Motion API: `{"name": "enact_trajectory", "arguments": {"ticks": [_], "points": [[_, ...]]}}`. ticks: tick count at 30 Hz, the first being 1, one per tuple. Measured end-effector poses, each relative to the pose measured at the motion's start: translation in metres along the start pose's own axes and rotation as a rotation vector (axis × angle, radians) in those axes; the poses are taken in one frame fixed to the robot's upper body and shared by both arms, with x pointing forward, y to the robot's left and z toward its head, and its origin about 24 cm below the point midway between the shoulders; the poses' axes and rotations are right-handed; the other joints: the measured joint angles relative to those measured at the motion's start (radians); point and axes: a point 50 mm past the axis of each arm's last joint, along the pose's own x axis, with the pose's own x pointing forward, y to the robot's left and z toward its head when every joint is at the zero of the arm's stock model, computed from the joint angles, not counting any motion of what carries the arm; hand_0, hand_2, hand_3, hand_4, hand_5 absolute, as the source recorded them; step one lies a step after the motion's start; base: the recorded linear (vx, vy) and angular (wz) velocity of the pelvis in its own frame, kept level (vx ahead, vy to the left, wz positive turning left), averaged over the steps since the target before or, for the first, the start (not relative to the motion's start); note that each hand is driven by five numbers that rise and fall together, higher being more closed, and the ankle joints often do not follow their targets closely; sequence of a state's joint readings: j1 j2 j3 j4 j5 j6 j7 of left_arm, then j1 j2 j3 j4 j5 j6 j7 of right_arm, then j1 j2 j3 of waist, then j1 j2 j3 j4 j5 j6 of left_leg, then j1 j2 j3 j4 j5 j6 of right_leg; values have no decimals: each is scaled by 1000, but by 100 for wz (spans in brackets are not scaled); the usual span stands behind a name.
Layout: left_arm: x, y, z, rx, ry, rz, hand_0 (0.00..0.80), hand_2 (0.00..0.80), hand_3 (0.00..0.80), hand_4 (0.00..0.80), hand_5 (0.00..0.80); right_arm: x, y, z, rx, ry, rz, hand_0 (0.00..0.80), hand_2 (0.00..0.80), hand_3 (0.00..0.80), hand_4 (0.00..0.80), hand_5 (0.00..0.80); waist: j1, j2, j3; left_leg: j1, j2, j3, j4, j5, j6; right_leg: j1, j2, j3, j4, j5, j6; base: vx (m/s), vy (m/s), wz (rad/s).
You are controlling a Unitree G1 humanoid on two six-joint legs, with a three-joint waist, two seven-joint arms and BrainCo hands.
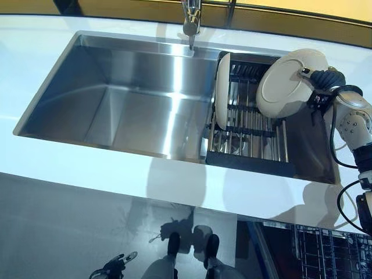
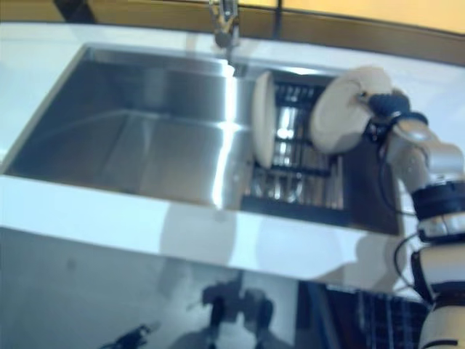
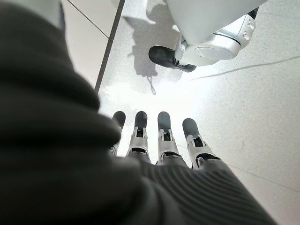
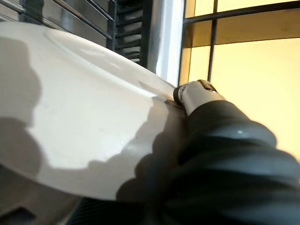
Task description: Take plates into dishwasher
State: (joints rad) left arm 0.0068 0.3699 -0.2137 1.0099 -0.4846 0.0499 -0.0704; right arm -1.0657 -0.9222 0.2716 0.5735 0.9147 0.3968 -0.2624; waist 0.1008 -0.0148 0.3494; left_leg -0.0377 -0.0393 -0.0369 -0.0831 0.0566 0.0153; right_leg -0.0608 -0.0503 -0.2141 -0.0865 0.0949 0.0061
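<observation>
Right hand (image 1: 323,81) grips plate (image 1: 288,87) above rack (image 1: 250,125).

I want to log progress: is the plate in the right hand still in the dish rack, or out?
Out. The right hand holds the plate tilted above the dish rack; another plate stands upright inside.

We see two cream-white round plates at the upper right of the left eye view, both over the dark wire dish rack (image 1: 250,125) that sits in the right part of the steel sink (image 1: 128,99). One plate (image 1: 222,91) stands on edge in the rack's left end, nearly upright and seen almost edge-on. The other plate (image 1: 286,84) is raised above the rack, tilted with its face toward us, pinched at its right rim by the right hand (image 1: 326,78).
</observation>
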Motion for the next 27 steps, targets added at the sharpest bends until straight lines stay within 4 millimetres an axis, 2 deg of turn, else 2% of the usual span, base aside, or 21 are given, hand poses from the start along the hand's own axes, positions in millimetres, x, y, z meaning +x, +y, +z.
{"name": "enact_trajectory", "arguments": {"ticks": [9,13,17,21,24,27], "points": [[-1,1,-2,-1,5,3,0,0,0,0,0,-3,-12,10,-21,-25,-40,800,800,800,800,800,-2,-41,-18,34,0,0,0,0,0,34,0,1,0,0,0,-10,36,0],[-1,1,-3,-3,9,5,0,0,0,0,0,-5,-17,15,-32,-41,-48,800,800,800,800,800,-5,-64,-52,55,-1,6,-1,-1,1,52,0,9,0,-1,1,-2,73,-4],[-1,3,-7,-6,23,14,0,0,0,0,0,-5,-17,16,-34,-42,-41,800,800,800,800,800,-6,-70,-102,75,0,14,-2,-4,1,69,0,15,0,-1,1,-4,56,-5],[-3,6,-14,0,45,30,0,0,0,0,0,-6,-14,15,-42,-29,-20,800,800,800,800,800,-10,-76,-155,99,1,36,-2,-10,3,83,2,39,0,0,3,-5,85,-16],[-5,7,-21,54,79,31,0,0,0,0,0,-7,-10,17,-53,-38,14,800,800,800,800,800,-33,-81,-178,118,1,65,1,-22,9,93,4,64,1,0,10,-8,153,-26],[-3,7,-16,100,81,18,0,0,0,0,0,-9,-16,15,-83,-36,1,800,800,800,800,800,-42,-82,-179,138,-1,92,7,-29,12,98,6,93,13,9,13,-47,149,-29]]}}
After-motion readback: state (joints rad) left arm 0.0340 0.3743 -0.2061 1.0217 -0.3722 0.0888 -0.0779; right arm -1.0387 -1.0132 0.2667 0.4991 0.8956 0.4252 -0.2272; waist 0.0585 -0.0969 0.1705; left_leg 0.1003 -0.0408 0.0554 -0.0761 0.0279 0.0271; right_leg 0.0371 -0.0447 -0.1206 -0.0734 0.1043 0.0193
